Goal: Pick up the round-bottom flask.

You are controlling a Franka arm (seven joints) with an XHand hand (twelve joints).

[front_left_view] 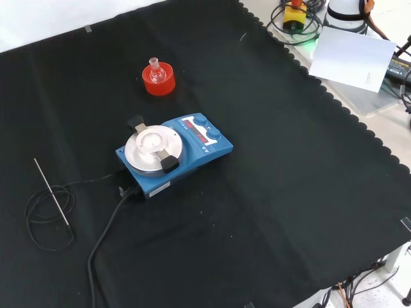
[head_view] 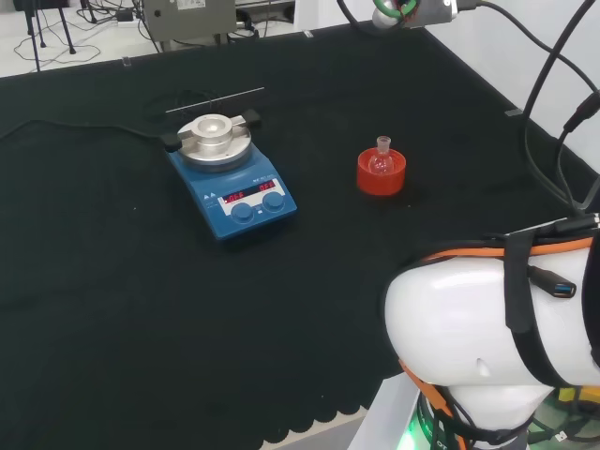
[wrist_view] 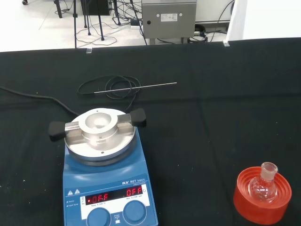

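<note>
In the head view, the white arm link (head_view: 487, 337) stands nearest, at the bench's near right corner. Farther in, the round-bottom flask (head_view: 381, 161) sits upright in a red ribbed stand (head_view: 381, 174), right of centre. The blue stirrer plate (head_view: 232, 192) stands well apart to its left. A thin metal rod (head_view: 215, 100) lies beyond, toward the far edge. Hand state: cannot tell.

One round-bottom flask (head_view: 381, 161), one red stand (head_view: 381, 175), one blue hotplate (head_view: 234, 192), one metal rod (front_left_view: 51, 192)
</note>
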